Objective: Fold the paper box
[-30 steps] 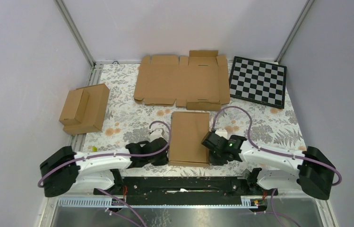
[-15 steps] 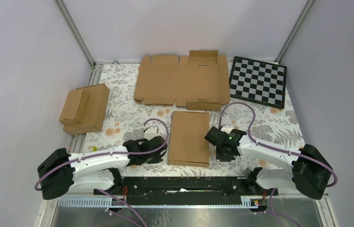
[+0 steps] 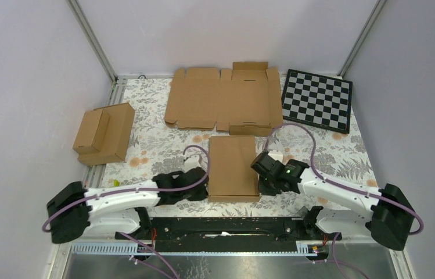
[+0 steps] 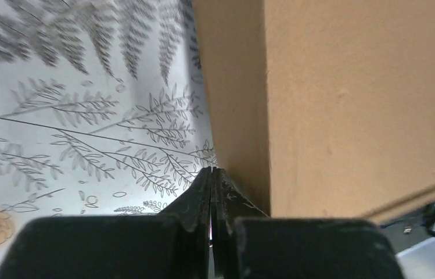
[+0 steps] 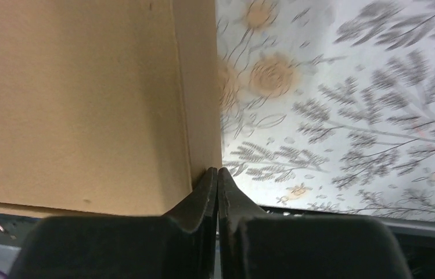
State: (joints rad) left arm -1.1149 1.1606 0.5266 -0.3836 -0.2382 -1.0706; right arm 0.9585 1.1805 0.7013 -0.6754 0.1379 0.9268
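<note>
- Since half a second ago, the right arm [image 3: 334, 192] has swung back in toward the plain brown corrugated cardboard paper box [image 3: 233, 167], and the left arm [image 3: 122, 199] has edged nearer its other side.
- I see the paper box lying closed and flat on the floral-patterned table [image 3: 157, 145], near the front edge, between the two arms.
- My left end effector [image 4: 212, 175] has its fingers pressed together on nothing, with the tips low beside the box's left wall. I cannot tell whether they touch it.
- My right end effector [image 5: 218, 174] is likewise closed and empty, its tips right at the box's right wall near the front corner.
- Behind the box lies a wide, flat brown cardboard blank with notched edges [image 3: 222, 99].
- A black-and-white checkerboard panel [image 3: 317, 100] sits to the right of the blank.
- Two joined small brown cardboard boxes [image 3: 103, 133] rest at the table's left edge.
</note>
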